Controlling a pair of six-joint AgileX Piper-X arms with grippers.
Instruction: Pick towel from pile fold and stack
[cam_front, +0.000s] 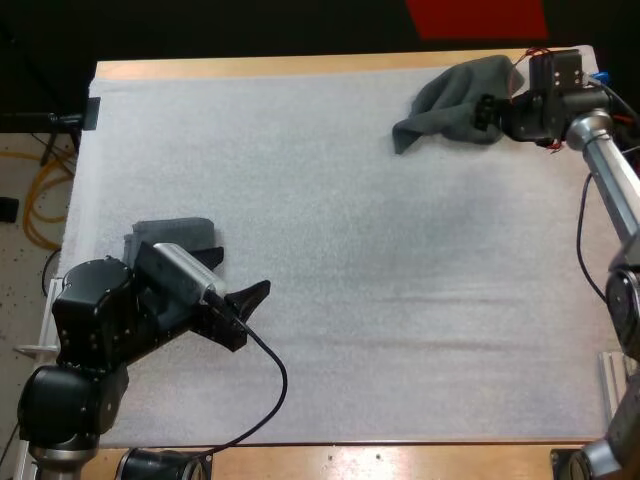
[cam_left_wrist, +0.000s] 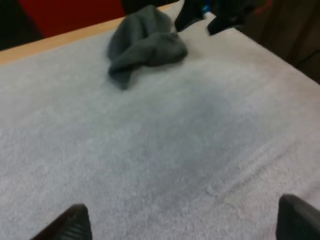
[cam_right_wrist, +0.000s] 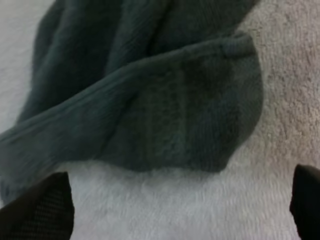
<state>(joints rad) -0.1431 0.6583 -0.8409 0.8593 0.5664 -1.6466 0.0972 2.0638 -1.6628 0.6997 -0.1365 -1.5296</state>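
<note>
crumpled towel (cam_front: 455, 100) on white mat (cam_front: 350, 250), wooden table (cam_front: 300, 66) beneath

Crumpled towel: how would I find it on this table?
Look at the far right corner of the white mat. The crumpled towel lies there beside the right pincer. The folded towel by the left arm is flat and neat; this one is a lumpy heap.

The crumpled towel (cam_front: 455, 100) is matt, dark grey-green cloth with a ribbed, fuzzy nap. The white mat (cam_front: 350, 260) looks soft and finely grainy, and the table (cam_front: 300, 67) rim is smooth pale wood.
</note>
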